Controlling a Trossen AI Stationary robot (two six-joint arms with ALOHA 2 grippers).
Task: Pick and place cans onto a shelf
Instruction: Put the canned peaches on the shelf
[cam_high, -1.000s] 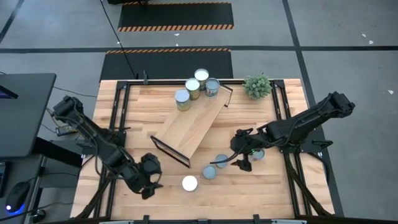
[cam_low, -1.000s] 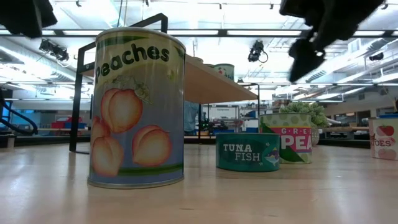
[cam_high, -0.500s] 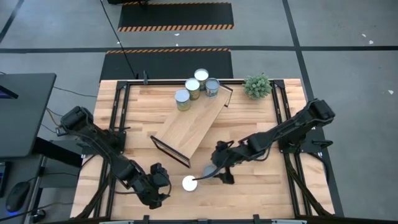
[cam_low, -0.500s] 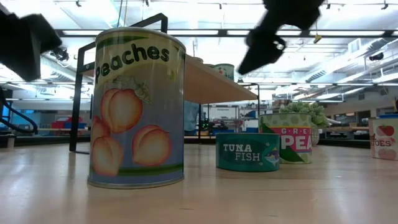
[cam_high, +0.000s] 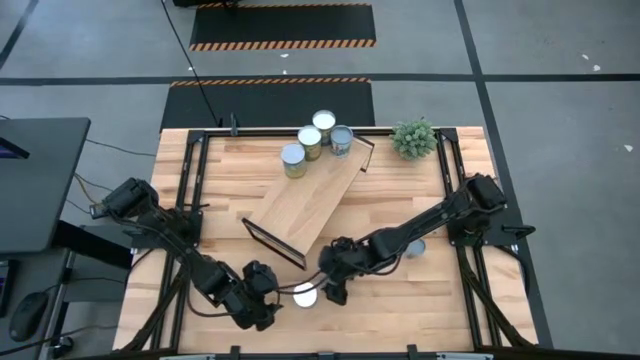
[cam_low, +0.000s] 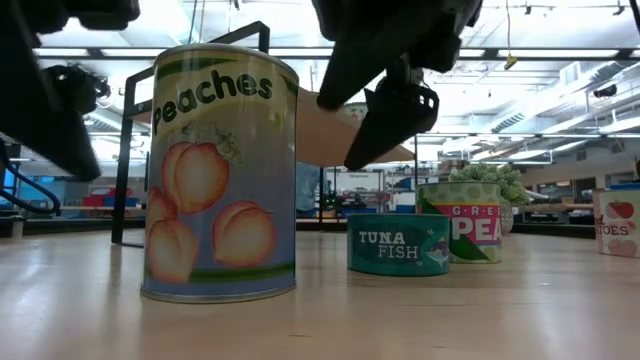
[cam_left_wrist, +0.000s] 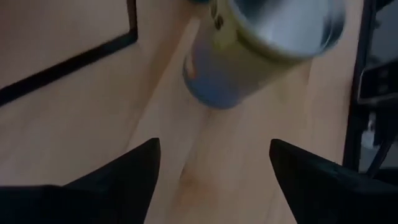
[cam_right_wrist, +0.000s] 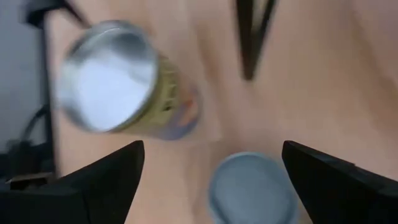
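From above, your two arms converge on one white-topped peach can (cam_high: 305, 295) standing near the table's (cam_high: 440, 300) front edge. The left gripper (cam_high: 268, 297) sits just beside it on one side, the right gripper (cam_high: 333, 290) just beside it on the other — little free wood remains between them. The shelf (cam_high: 310, 205) lies diagonally across the middle, its near black frame end close behind the can. Four cans (cam_high: 318, 140) cluster at the shelf's far end by the table's back edge, next to a small green plant (cam_high: 414, 138). Another can (cam_high: 414, 247) shows partly under the right arm; the front right corner lies open.

At table height, the Peaches can (cam_low: 220, 175) stands upright, with a tuna tin (cam_low: 398, 243) and a green peas can (cam_low: 472, 222) behind it. A dark gripper (cam_low: 395, 110) hangs above, clear of the cans.

Your left wrist camera shows both fingers (cam_left_wrist: 121, 177) spread wide, nothing between them, the can (cam_left_wrist: 249, 56) ahead.

Your right wrist camera shows fingers (cam_right_wrist: 112, 174) even wider and empty — the peach can (cam_right_wrist: 124, 87) and a grey-topped tin (cam_right_wrist: 252, 190) lie ahead.
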